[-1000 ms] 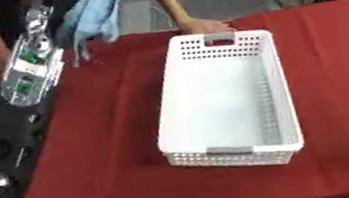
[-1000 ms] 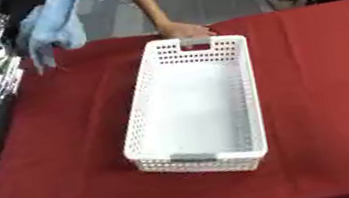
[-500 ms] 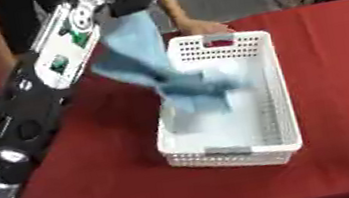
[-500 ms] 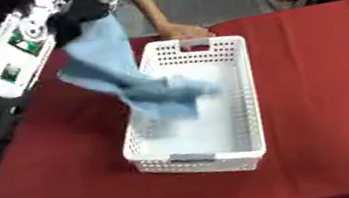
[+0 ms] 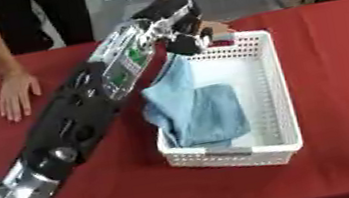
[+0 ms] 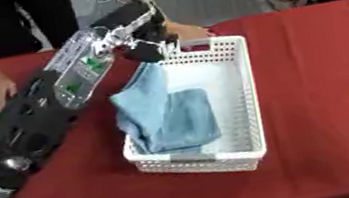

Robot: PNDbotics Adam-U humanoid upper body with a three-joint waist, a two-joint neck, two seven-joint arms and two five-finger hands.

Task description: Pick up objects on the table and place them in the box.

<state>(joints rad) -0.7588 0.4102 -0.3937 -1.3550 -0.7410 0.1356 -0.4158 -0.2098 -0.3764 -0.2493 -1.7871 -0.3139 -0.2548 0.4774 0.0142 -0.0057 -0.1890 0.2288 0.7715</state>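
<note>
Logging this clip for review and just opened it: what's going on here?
The robot's left hand is over the far left corner of the white perforated basket on the red table, open above the upper end of a light blue cloth. Most of the cloth already lies bunched inside the basket, along its left wall. A person's hand steadies the basket's far rim. The right hand is not in view.

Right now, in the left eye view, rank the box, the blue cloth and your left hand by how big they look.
1. white box
2. blue cloth
3. left hand; it sits farther from the camera, so its true size is unsure.
</note>
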